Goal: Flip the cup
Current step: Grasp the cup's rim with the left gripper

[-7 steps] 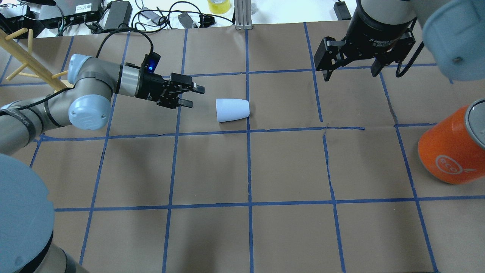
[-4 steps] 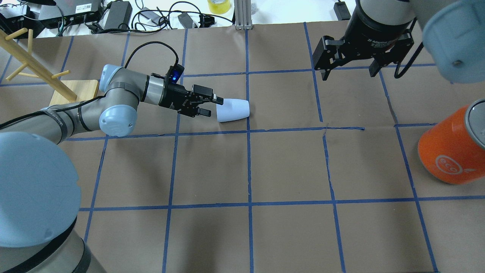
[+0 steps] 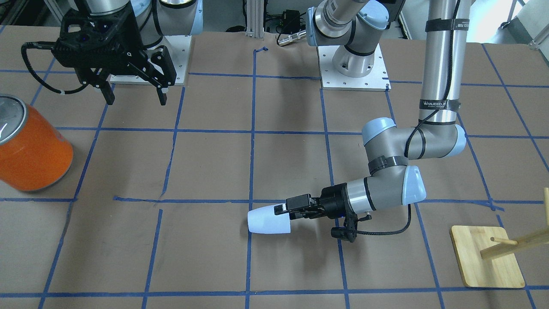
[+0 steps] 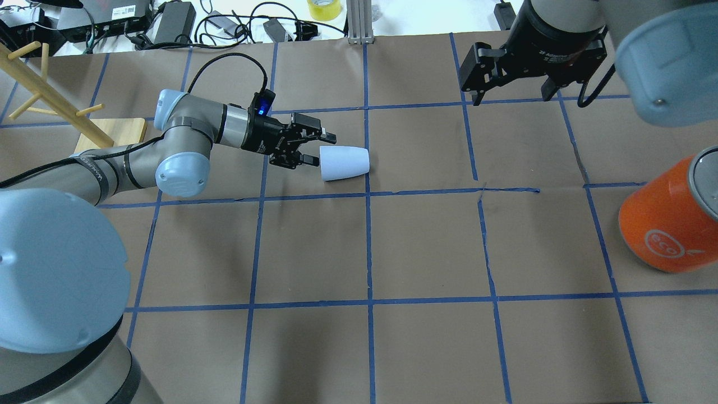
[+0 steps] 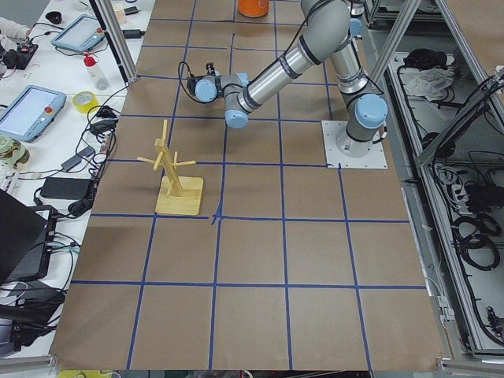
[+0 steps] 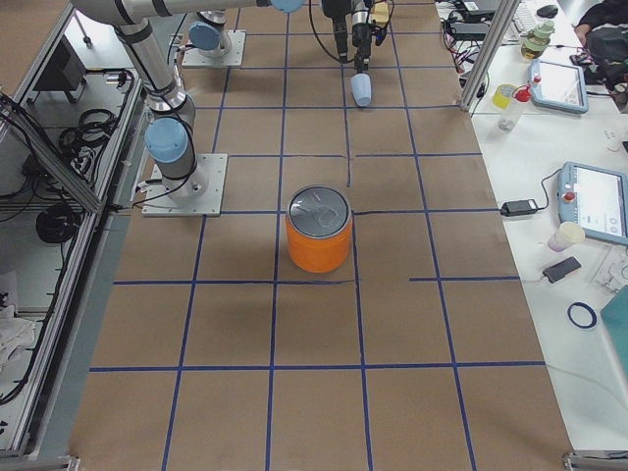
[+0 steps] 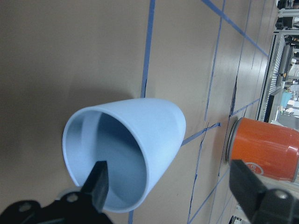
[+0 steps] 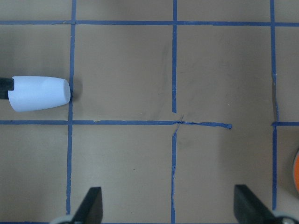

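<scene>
The pale blue-white cup (image 4: 344, 163) lies on its side on the brown paper, mouth towards my left arm. It also shows in the front view (image 3: 269, 221), the right wrist view (image 8: 39, 93) and the left wrist view (image 7: 126, 149). My left gripper (image 4: 323, 149) is open and low at the cup's mouth. In the left wrist view one finger (image 7: 96, 184) is at the rim in front of the mouth and the other finger (image 7: 247, 186) is outside the cup's wall. My right gripper (image 4: 507, 92) is open and empty, high over the far right of the table.
A large orange cylinder (image 4: 667, 224) with a silver top stands at the right edge. A wooden peg rack (image 4: 50, 95) on a square base stands at the far left. Cables and power bricks (image 4: 179, 22) lie beyond the far edge.
My left gripper has moved right, from well short of the cup up to its mouth. The cup has not moved. My right gripper has drifted slightly towards the far edge.
</scene>
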You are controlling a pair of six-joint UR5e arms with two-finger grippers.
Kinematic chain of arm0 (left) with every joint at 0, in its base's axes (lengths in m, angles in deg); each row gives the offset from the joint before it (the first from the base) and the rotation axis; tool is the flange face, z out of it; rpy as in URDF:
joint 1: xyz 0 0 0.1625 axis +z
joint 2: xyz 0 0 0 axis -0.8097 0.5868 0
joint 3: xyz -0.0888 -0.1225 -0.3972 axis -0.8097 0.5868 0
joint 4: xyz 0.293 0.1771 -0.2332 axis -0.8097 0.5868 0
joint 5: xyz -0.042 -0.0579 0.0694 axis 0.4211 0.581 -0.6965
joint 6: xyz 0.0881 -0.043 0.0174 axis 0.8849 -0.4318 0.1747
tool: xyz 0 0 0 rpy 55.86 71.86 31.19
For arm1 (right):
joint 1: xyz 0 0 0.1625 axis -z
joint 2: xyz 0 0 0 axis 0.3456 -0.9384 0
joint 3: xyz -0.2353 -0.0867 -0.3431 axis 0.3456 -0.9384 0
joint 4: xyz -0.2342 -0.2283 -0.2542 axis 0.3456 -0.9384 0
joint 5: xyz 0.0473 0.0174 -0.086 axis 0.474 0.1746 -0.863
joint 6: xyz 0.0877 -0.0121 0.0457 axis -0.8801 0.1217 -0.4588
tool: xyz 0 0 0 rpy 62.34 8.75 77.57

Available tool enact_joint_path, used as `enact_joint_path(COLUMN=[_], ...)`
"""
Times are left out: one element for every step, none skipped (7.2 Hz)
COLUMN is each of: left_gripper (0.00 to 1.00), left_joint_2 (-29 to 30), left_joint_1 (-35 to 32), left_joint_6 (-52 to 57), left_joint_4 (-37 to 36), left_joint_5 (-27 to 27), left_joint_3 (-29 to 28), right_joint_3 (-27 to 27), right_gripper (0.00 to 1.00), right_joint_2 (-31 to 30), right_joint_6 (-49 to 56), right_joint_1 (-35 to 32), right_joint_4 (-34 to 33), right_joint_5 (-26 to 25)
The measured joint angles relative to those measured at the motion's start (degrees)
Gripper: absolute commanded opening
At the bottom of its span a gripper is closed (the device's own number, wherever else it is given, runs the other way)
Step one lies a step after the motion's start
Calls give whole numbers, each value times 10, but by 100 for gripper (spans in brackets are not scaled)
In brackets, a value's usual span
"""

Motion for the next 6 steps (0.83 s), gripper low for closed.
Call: enact_joint_path(left_gripper=[71,67,60,30,13,9], left_joint_2=[7,12,15,16,18,18], left_joint_1=[0,0,0,0,0,0], left_joint_6=[-5,-6,-7,-7,-7,-10], left_joint_4=[-8,-12,-13,-14,-14,-14], left_joint_5=[15,24,29,33,35,35], left_joint_3=[0,-1,-1,-1,-2,-3], right_joint_3=[9,13,15,16,16,16], right_gripper=[100,100,100,100,100,100], right_joint_2=[-1,-2,-2,-2,-2,-2], right_joint_6=[0,1,2,3,3,4], right_joint_1=[0,1,1,1,1,1], right_joint_4=[-11,-17,-20,-20,-21,-21], right_joint_5=[0,0,0,0,-1,-1])
